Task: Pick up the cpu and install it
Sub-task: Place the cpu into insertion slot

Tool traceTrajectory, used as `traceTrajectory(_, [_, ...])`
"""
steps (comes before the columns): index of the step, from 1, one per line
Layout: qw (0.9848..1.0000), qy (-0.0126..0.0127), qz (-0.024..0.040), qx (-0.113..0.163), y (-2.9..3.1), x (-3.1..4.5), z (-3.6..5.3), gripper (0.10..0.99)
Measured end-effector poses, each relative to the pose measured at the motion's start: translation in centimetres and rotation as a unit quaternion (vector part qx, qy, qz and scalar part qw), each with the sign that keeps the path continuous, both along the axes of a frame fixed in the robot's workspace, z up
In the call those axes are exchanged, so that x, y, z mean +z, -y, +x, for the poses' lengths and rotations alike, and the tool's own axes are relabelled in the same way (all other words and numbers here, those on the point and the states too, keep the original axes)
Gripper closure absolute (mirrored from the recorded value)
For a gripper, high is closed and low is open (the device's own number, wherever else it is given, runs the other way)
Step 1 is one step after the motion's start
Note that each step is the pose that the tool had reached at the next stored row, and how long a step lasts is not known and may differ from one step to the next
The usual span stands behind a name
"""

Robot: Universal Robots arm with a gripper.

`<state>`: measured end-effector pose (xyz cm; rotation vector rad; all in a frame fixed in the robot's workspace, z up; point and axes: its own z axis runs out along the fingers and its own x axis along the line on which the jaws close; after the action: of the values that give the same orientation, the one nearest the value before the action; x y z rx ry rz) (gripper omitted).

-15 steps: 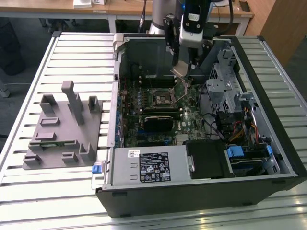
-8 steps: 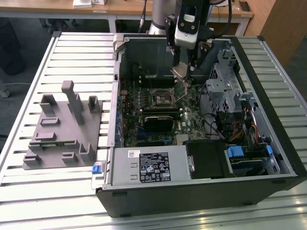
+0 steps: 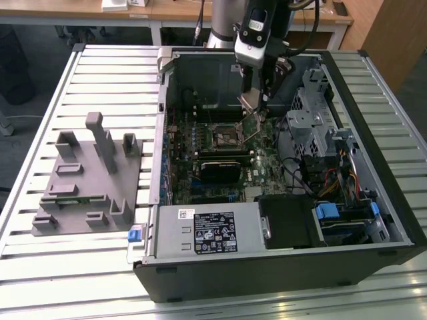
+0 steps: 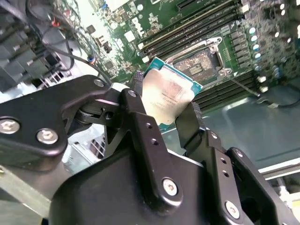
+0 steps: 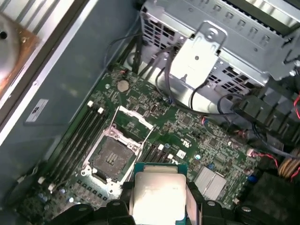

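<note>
Cpu (image 4: pixel 168 96) is clamped by its edges in gripper (image 4: pixel 163 107), above mobo. It should prob. be kept level & squared w/ open socket (image 5: pixel 112 158).

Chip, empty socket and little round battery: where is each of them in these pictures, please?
chip (image 4: pixel 166 96), second wrist view, middle of its shiny metal top.
socket (image 5: pixel 112 158), first wrist view, its dark open centre.
round battery (image 5: pixel 123 85), first wrist view, middle of its silver face.
</note>
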<state>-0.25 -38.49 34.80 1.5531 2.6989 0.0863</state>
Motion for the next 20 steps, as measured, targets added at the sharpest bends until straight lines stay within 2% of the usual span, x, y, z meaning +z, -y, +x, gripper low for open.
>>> traceTrajectory(4, [0.9994,0.0,0.0,-0.034,0.0,-0.15,0.0,0.553])
traceTrajectory(12, [0.9964,0.0,0.0001,-0.085,-0.05,-0.46,-0.05,0.553])
traceTrajectory(15, [0.994,0.0,-0.0001,-0.109,-0.06,-0.59,-0.05,0.553])
traceTrajectory(20, [0.9886,0.0,-0.0001,-0.151,-0.06,-0.81,-0.05,0.553])
